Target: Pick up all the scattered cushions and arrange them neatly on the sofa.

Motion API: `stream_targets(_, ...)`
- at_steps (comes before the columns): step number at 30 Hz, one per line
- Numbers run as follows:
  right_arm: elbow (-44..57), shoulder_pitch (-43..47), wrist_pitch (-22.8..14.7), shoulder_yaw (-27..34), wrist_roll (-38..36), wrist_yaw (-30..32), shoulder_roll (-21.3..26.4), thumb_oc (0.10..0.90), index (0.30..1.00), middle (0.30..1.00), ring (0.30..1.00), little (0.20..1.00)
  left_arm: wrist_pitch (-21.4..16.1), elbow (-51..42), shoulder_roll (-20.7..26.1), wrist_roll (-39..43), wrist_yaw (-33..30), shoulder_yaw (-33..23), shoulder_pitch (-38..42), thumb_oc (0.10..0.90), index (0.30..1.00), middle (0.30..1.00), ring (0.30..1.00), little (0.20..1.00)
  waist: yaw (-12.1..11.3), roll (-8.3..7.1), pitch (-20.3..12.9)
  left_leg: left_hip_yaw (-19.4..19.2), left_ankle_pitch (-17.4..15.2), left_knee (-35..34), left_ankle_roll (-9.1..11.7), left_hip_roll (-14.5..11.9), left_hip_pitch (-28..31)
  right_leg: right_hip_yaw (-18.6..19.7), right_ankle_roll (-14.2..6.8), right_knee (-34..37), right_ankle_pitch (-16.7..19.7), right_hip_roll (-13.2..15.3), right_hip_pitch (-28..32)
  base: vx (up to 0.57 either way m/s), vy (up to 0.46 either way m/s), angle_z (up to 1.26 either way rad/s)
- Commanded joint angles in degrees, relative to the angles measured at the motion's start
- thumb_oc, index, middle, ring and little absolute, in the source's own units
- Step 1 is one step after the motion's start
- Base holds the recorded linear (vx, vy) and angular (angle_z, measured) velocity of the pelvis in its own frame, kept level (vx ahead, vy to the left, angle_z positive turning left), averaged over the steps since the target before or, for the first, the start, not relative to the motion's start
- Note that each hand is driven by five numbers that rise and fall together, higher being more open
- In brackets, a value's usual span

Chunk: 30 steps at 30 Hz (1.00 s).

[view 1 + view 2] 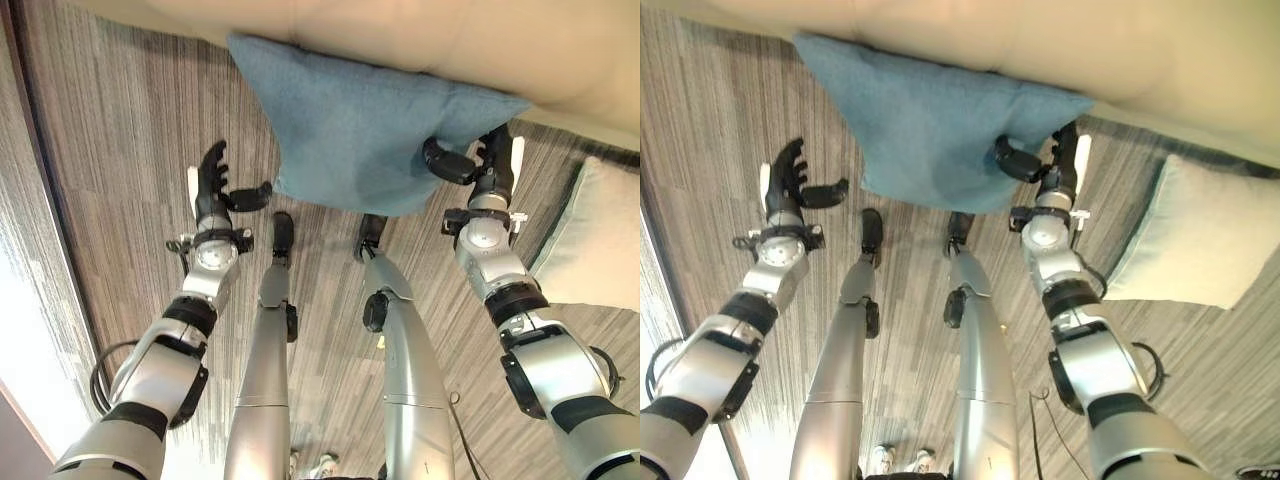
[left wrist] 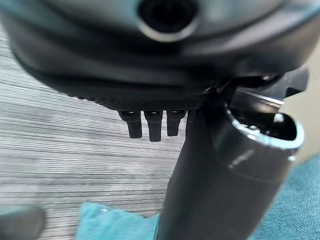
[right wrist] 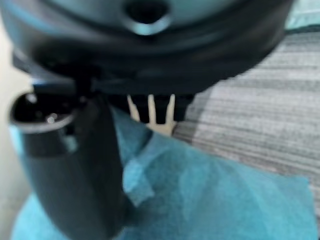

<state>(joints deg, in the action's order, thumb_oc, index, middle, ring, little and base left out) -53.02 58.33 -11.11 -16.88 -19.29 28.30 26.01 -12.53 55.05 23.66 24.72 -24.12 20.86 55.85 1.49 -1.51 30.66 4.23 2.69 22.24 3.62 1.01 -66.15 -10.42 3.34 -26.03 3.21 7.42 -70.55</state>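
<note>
Right robot hand (image 1: 478,165) is open at the blue cushion's right corner, thumb on the near face, fingers around the fabric edge but not yet closed on it; right wrist view shows the cloth betw. thumb and fingers. Left robot hand (image 1: 218,188) sits just beside the cushion's lower left corner, not touching, fingers straight and spread wide w/ thumb pointing toward the cushion. Blue cushion leans tilted, its upper edge against the front of the beige sofa (image 1: 520,45), lower part on the floor (image 1: 110,130). Floor is grey striped carpet. 2nd cushion, pale grey-green (image 1: 1195,235), lies flat on the floor to the right, near the sofa front, apart from the blue one.
</note>
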Motion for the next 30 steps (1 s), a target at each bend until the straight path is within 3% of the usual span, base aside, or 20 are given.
stream_targets(1,4.69,0.10,-3.18,-2.71,-0.42,0.99,-1.05,0.800,0.900,0.900,0.900,0.900,-3.27,-4.91,1.48,-1.23,-1.97,-0.11,-0.85,0.800,0.900,0.900,0.900,0.900,0.93,0.53,-5.60,-1.67,-6.45,3.48,-2.17,0.18,-3.65,5.24,-7.66,-5.92,-10.17,0.01,-1.30,0.00,0.000,0.00)
stream_targets(6,5.72,5.45,-4.26,-5.87,-4.36,-1.94,-4.81,0.800,0.900,0.900,0.900,0.900,-4.15,-6.45,-0.26,1.86,-0.73,2.98,6.30,0.800,0.900,0.900,0.900,0.900,1.26,0.56,-5.84,-1.49,-6.12,3.60,-2.38,0.48,-6.67,5.90,-8.01,-6.14,-9.77,-0.23,-4.69,0.01,0.003,0.05)
stream_targets(7,6.04,8.20,-5.18,-7.59,-7.58,-4.03,-7.85,0.800,0.900,0.900,0.900,0.900,-4.57,-6.16,-3.25,4.25,0.80,4.74,10.28,0.800,0.900,0.900,0.900,0.900,1.66,0.51,-6.26,-1.66,-6.00,3.27,-2.46,0.46,-7.60,6.18,-8.10,-5.92,-9.39,-0.55,-5.94,0.00,0.000,0.00)
stream_targets(9,6.06,8.66,-5.45,-7.75,-8.40,-4.47,-8.74,0.800,0.900,0.900,0.900,0.900,-4.54,-5.98,-4.22,5.22,1.34,4.80,11.08,0.800,0.900,0.900,0.900,0.900,1.72,0.50,-6.46,-1.62,-5.91,3.23,-2.49,0.54,-7.97,6.35,-8.09,-5.86,-9.25,-0.71,-6.32,0.00,0.000,-0.02)
stream_targets(10,6.35,9.81,-6.10,-8.15,-10.64,-5.40,-10.61,0.723,0.785,0.785,0.785,0.785,-5.06,-6.30,-6.77,7.98,2.34,5.36,12.71,0.800,0.900,0.900,0.900,0.900,1.98,0.58,-6.78,-1.74,-5.82,2.75,-2.54,0.57,-8.15,6.52,-8.17,-5.38,-9.09,-0.87,-6.71,0.01,-0.001,-0.04)
stream_targets(12,6.81,10.29,-6.74,-7.92,-11.84,-5.83,-11.29,0.493,0.439,0.439,0.439,0.439,-5.31,-6.92,-7.76,9.42,2.89,5.51,13.40,0.800,0.900,0.900,0.900,0.900,2.16,0.68,-6.89,-1.79,-5.81,2.64,-2.56,0.50,-8.39,6.63,-8.26,-5.11,-8.94,-1.00,-6.89,0.00,0.004,-0.02)
stream_targets(13,7.84,10.53,-7.11,-7.68,-12.83,-6.20,-11.73,0.400,0.300,0.300,0.300,0.300,-5.53,-8.08,-8.42,10.58,3.14,5.55,13.66,0.546,0.519,0.519,0.519,0.519,2.27,0.82,-6.95,-1.81,-5.77,2.41,-2.59,0.39,-8.51,6.85,-8.37,-4.95,-8.77,-1.13,-7.16,0.00,0.000,0.00)
stream_targets(14,8.70,10.49,-7.61,-7.44,-13.32,-6.61,-11.97,0.400,0.300,0.300,0.300,0.300,-5.91,-9.26,-8.98,11.09,3.49,5.45,13.75,0.408,0.312,0.312,0.312,0.312,2.40,0.90,-7.02,-1.93,-5.74,2.24,-2.59,0.39,-8.52,6.89,-8.44,-4.77,-8.72,-1.26,-7.23,0.00,0.000,0.00)
stream_targets(25,18.39,5.37,-10.19,-4.53,-11.20,-7.44,-10.66,0.400,0.300,0.300,0.300,0.300,-8.22,-19.56,-10.34,12.06,3.60,3.05,9.29,0.400,0.300,0.300,0.300,0.300,3.39,1.51,-7.93,-2.75,-5.20,-0.39,-2.28,-0.02,-5.08,7.02,-8.98,-3.32,-7.83,-2.54,-4.77,0.00,-0.003,-0.03)
stream_targets(30,25.49,-2.45,-11.83,-2.19,-10.74,-8.97,-10.25,0.400,0.300,0.300,0.300,0.300,-7.82,-29.36,-10.09,6.00,3.73,2.53,1.54,0.400,0.300,0.300,0.300,0.300,3.45,2.25,-8.20,-3.17,-4.41,-3.88,-1.36,0.06,2.09,6.50,-9.00,-0.27,-6.92,-3.01,1.97,-0.02,-0.007,0.00)
